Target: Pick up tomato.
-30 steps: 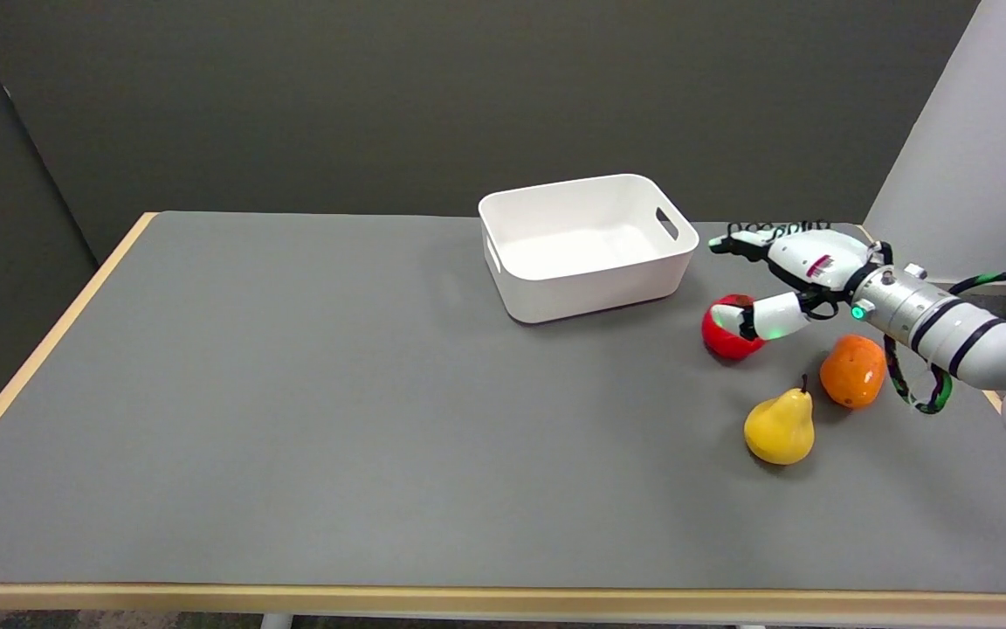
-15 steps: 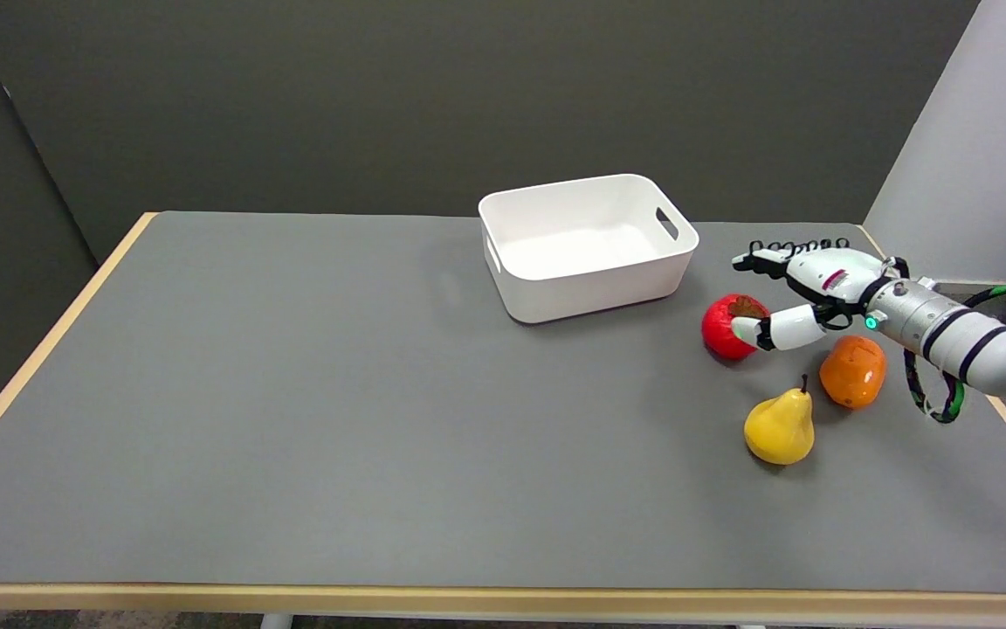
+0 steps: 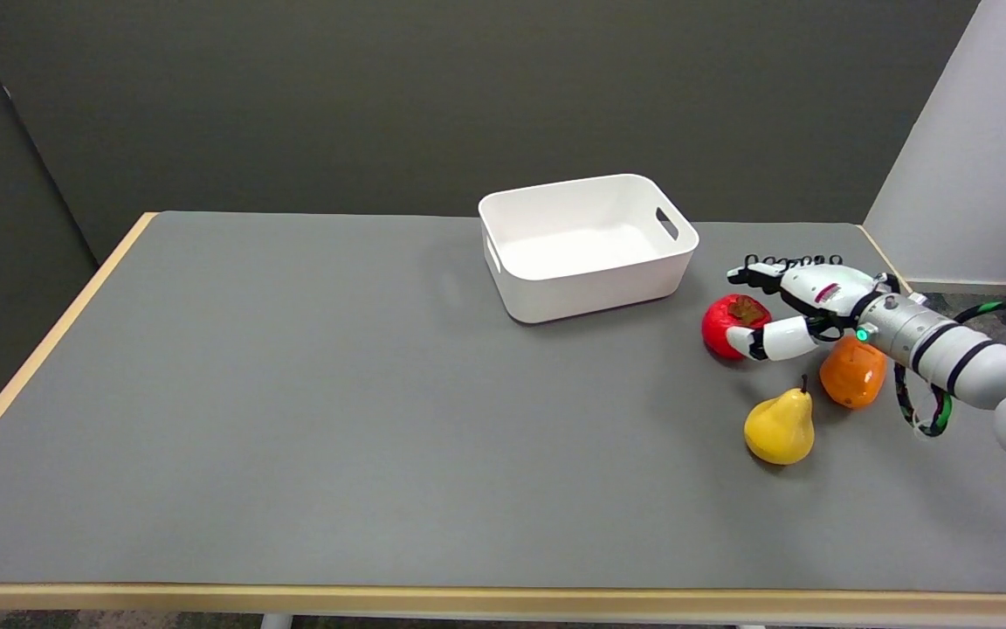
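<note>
A: Tomato, red with a brown calyx on top, sits on the grey table. Working left to right from my console: white bin first, standing well to the left of my fingers and a bit farther back, handle slots in its end walls.

B: And the tomato against the hand?

A: It lies between the thumb and the other fingers. The thumb's tip reaches along the tomato's near side and looks to touch it; the other fingers extend above and behind its far right side. I see a gap there, so I log no grip. My right hand reads as spread, fingers apart, cupped around the tomato's right half, nothing held.

B: Tomato lifted?

A: It looks to rest on the table; its shadow sits right under it.

B: Anything else nearby?

A: Yellow pear, upright with stem up, nearer the camera than the thumb and apart from it. Orange fruit lies just below the wrist, right of the thumb. Whether wrist and orange fruit touch, I cannot tell.
</note>
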